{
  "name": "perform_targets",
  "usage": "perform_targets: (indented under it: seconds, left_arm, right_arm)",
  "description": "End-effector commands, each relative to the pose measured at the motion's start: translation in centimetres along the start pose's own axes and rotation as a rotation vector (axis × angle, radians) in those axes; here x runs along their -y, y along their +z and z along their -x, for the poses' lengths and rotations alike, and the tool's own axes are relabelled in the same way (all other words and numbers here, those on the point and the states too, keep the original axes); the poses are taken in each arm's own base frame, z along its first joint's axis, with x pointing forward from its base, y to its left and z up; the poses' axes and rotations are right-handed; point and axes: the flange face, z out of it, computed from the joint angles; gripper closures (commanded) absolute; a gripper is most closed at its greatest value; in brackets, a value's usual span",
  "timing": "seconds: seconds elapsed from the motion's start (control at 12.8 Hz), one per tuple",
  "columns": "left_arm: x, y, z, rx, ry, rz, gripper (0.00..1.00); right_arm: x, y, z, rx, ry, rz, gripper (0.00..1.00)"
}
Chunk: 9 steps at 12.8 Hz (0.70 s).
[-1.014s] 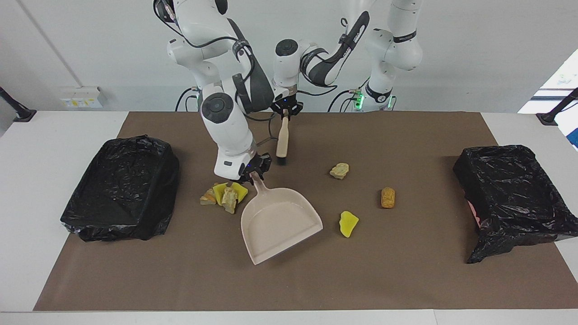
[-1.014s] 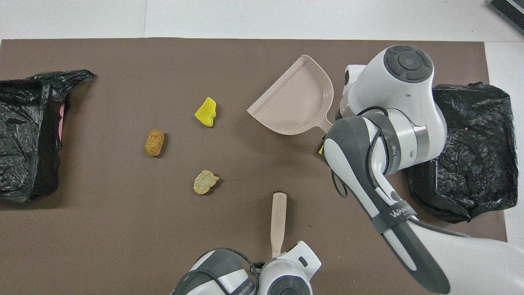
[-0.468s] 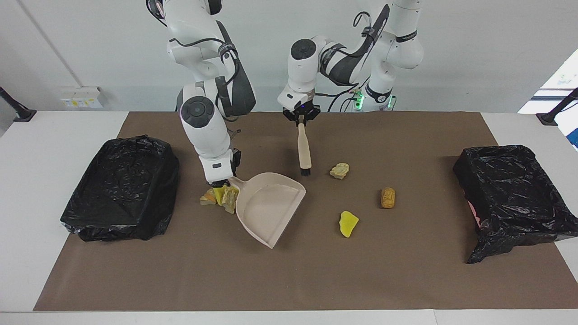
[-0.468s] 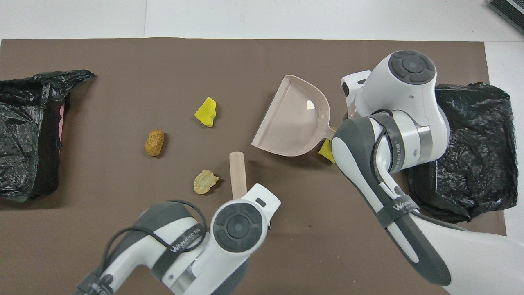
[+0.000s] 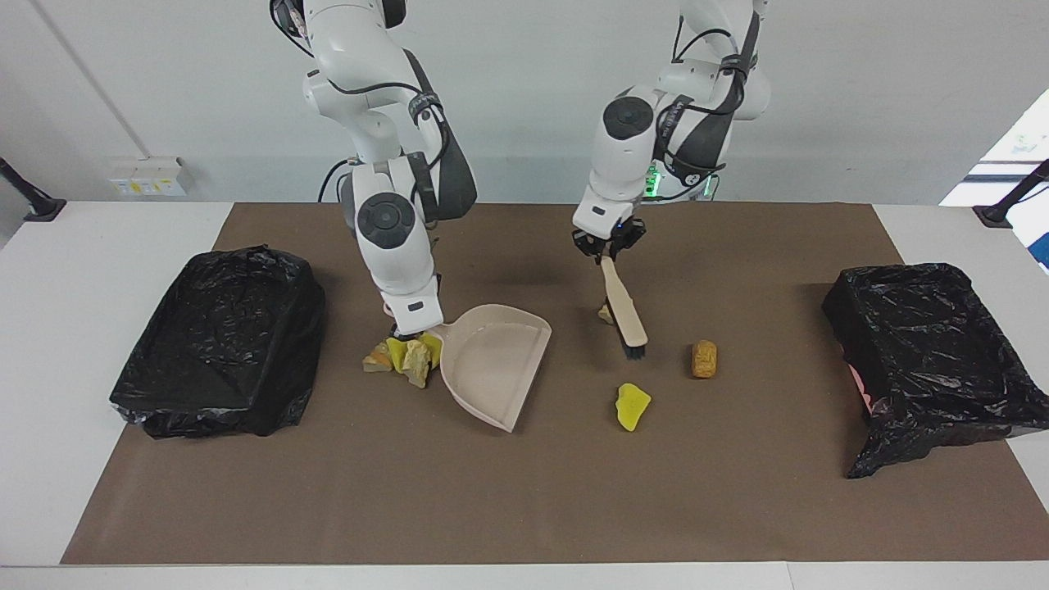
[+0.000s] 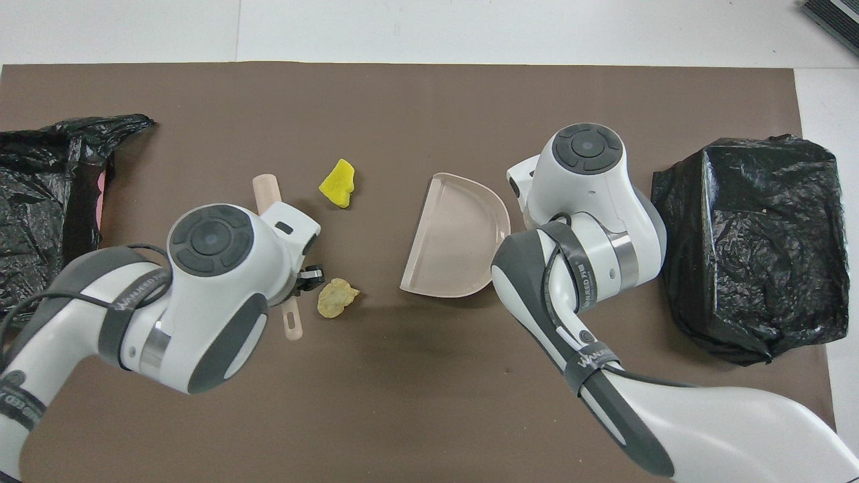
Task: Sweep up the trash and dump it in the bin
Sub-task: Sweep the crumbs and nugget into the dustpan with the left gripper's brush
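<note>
My right gripper (image 5: pixel 410 330) is shut on the handle of a beige dustpan (image 5: pixel 494 365) (image 6: pixel 456 240) that is held over the mat, its mouth turned toward the left arm's end. Several trash lumps (image 5: pixel 401 356) are piled near its handle side. My left gripper (image 5: pixel 606 251) is shut on a beige brush (image 5: pixel 624 315) (image 6: pixel 266 190), which is held with its dark bristles (image 5: pixel 636 352) well above the mat. A beige chunk (image 5: pixel 605 314) (image 6: pixel 335 297) peeks out beside the brush. A yellow wedge (image 5: pixel 633 406) (image 6: pixel 337 183) and an orange-brown piece (image 5: pixel 703 359) lie close by.
A bin lined with a black bag (image 5: pixel 217 340) (image 6: pixel 751 241) stands at the right arm's end, and another bin (image 5: pixel 934 352) (image 6: pixel 40 201) at the left arm's end. A brown mat (image 5: pixel 524 508) covers the table.
The left arm has swung the brush toward its own end of the table, over the beige chunk. The right arm turned the dustpan so its mouth faces the loose pieces.
</note>
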Motion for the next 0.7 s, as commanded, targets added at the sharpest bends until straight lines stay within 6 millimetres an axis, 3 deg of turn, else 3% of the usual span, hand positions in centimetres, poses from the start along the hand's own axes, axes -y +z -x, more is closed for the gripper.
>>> perform_targets:
  seconds: [0.0,0.23,0.31,0.47,0.62]
  left_arm:
    - [3.7,0.5,-3.0,0.017,-0.027,-0.033,1.00]
    - [8.3,2.9,-2.5,0.066,-0.088,-0.069,1.00]
    - [9.0,3.8,-1.5,0.082,-0.093,-0.081,1.00]
    - [9.8,5.6,0.9,0.097,-0.097,-0.099,1.00]
    - [9.1,6.0,2.3,0.098,-0.088,-0.101,1.00]
  right_arm:
    - [1.7,-0.3,-1.2,-0.006,-0.049,0.023,1.00]
    - [2.6,0.9,-1.1,-0.015,-0.055,0.032,1.00]
    - [2.7,1.4,-1.1,-0.023,-0.052,0.034,1.00]
    - [2.8,1.5,-1.1,-0.025,-0.033,0.034,1.00]
    - [3.1,1.4,-1.4,-0.026,-0.018,0.035,1.00]
